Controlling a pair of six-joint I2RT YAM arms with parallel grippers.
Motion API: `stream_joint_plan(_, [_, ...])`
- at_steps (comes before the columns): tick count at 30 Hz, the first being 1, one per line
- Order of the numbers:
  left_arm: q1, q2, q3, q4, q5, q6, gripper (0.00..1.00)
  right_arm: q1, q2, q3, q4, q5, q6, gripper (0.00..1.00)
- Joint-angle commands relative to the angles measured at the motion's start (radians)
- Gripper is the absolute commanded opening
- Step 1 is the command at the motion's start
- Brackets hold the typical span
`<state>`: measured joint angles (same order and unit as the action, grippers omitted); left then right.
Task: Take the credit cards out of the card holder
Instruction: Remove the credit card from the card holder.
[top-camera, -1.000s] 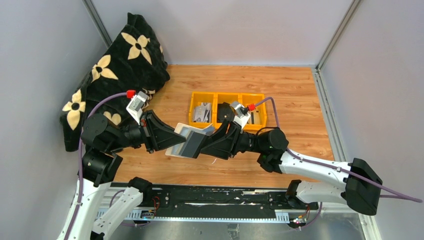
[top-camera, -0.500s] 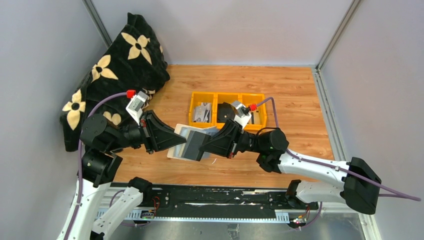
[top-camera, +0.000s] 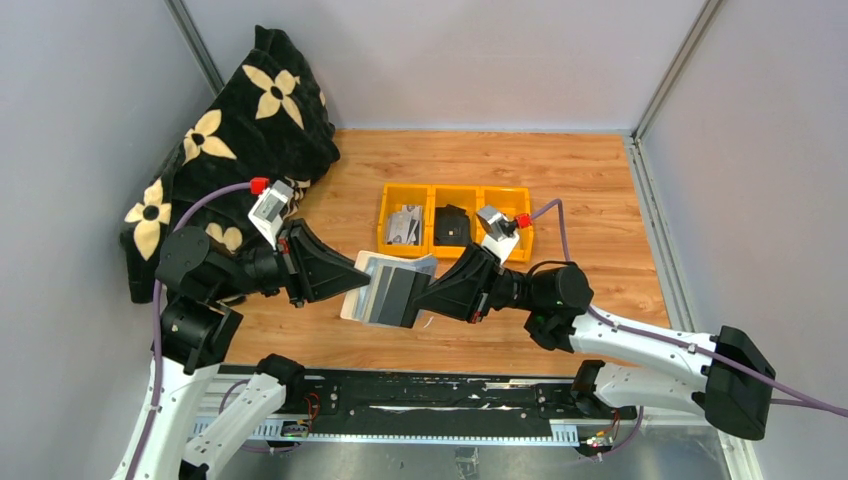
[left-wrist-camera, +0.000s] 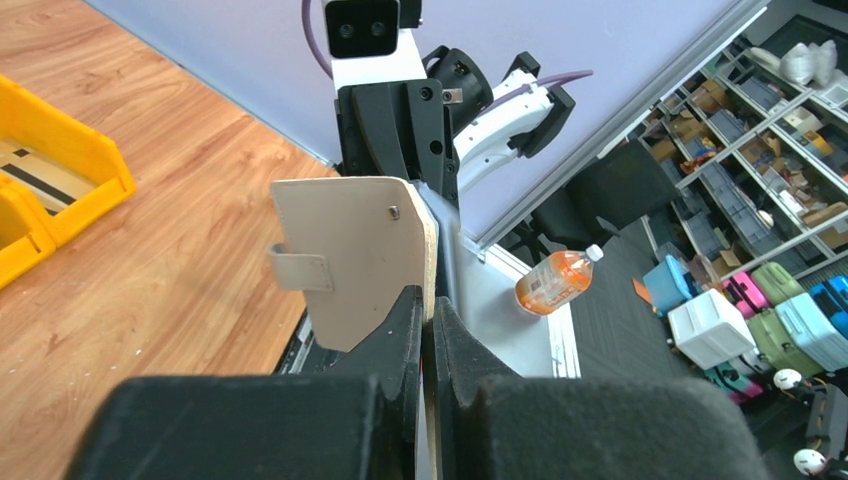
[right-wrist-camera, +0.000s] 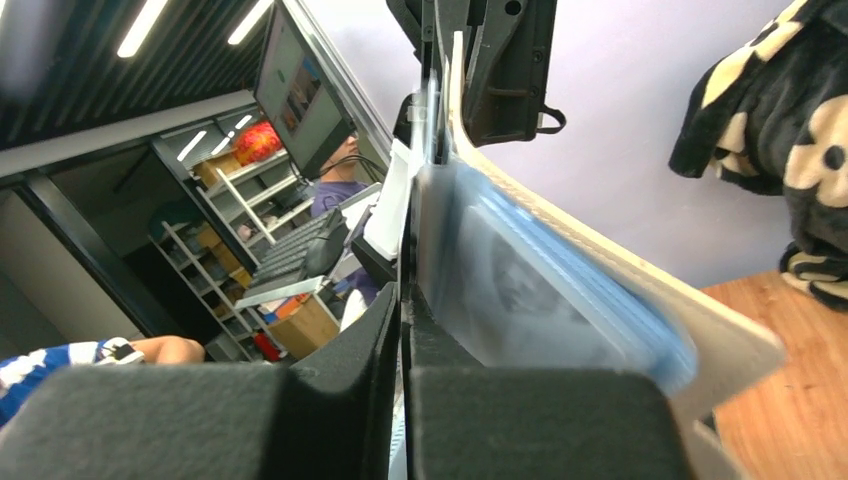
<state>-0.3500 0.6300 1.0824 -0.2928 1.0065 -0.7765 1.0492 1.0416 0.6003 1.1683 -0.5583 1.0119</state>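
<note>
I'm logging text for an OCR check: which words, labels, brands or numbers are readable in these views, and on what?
No text can be read anywhere.
cards in the yellow bin: dark markings, too small.
bottle: label too small.
monitor: screen blurred.
card holder: no print on the outside; its inside is blurred in the right wrist view.

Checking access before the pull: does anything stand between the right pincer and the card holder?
Nothing visible does. The right pincer is closed on the card holder's inner layers, and the left pincer clamps its opposite edge, both holding it in the air.
</note>
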Motion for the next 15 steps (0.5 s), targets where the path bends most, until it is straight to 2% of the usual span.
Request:
stream_joint_plan(1, [0.003,-0.002,0.025,0.032,-0.01,-0.008,0.0,0.012,-0.008,0.006,0.032,-0.012,-0.014,0.0])
stream_joint_plan(4, [0.003,-0.006,0.004,0.067,-0.009,-0.047,0.02,0.011,0.011,0.028,0.016,-0.004,-0.009,0.0])
stream_joint_plan(7, [0.002,-0.015,-0.037,0.094,0.009,-0.093,0.22,0.012,0.035,0.051,0.003,0.007,-0.009,0.0])
stream_joint_plan(11, [0.002,-0.027,-0.069,0.121,0.053,-0.131,0.39,0.014,0.045,0.089,-0.074,0.033,-0.038,0.0])
stream_joint_plan(15, [0.002,-0.042,-0.092,0.131,0.068,-0.141,0.44,0.016,0.055,0.129,-0.135,0.06,-0.072,0.0])
